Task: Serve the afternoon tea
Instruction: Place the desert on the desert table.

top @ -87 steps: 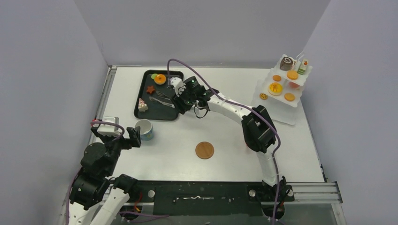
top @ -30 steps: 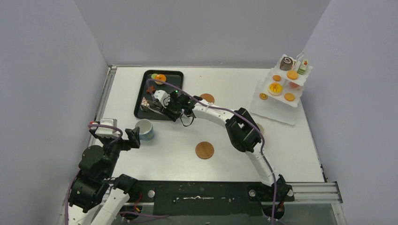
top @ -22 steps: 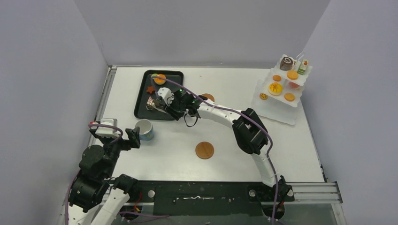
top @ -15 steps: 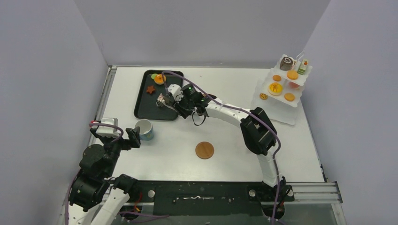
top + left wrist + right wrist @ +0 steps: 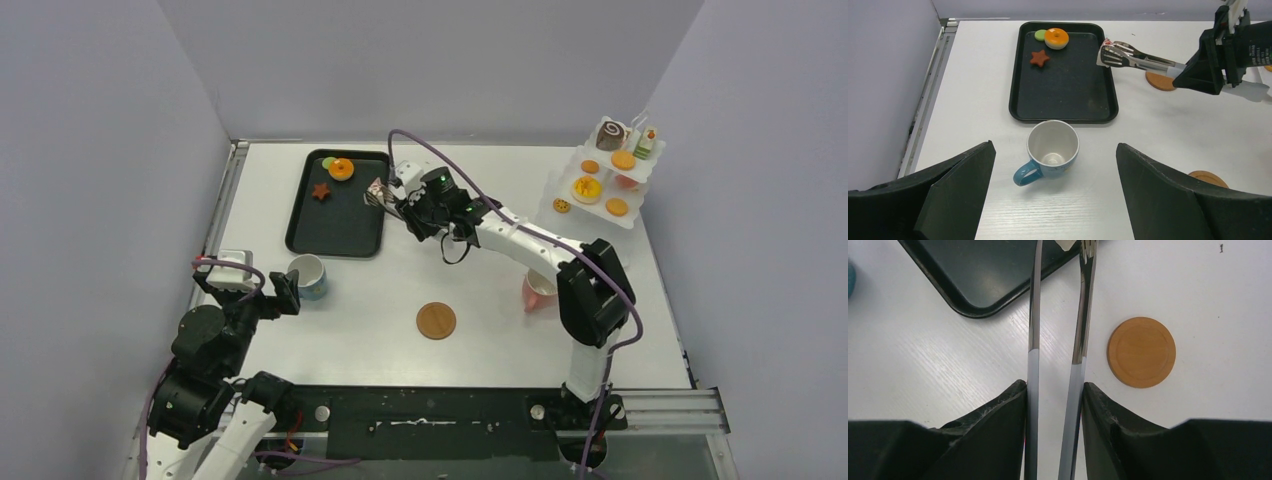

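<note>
Gripping the long metal tongs [image 5: 383,198] by their handle end, the right gripper [image 5: 410,207] is clamped around both arms, squeezing them near parallel. The cake slice [image 5: 377,187] sits pinched between the tong tips, out ahead of the gripper at the tongs' far end and not touching the fingers. It hangs above the right rim of the black tray [image 5: 335,232], near the far corner. An orange tart [image 5: 341,168], a green disc [image 5: 327,162] and a star cookie [image 5: 320,190] lie at the tray's far end. The left gripper [image 5: 285,292] hangs spread wide, holding nothing, just beside the upright blue cup [image 5: 310,277]. The pink cup [image 5: 538,291] shows partly behind the right arm.
</note>
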You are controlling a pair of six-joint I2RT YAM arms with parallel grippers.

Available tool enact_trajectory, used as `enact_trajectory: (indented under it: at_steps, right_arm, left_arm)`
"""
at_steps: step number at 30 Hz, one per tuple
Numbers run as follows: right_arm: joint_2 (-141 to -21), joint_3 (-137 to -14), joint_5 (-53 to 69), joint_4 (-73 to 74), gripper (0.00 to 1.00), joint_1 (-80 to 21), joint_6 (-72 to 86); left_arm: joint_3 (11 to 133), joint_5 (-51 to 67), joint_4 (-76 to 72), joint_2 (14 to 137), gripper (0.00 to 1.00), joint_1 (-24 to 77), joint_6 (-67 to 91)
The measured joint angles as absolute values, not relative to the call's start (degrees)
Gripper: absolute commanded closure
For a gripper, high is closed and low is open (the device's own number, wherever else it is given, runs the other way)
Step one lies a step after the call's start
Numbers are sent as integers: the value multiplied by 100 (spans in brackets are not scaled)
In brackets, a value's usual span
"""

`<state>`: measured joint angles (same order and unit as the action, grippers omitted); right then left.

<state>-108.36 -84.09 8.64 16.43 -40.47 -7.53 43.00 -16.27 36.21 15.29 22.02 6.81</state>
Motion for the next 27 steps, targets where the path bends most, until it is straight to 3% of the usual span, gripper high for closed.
enact_trajectory:
  at_steps: [27]
  right_arm:
    - [-8753,-7277,-1535,3186,66,-3588,1258]
  left_arm:
    - [4300,-1601,3621,1555,10,2209,683]
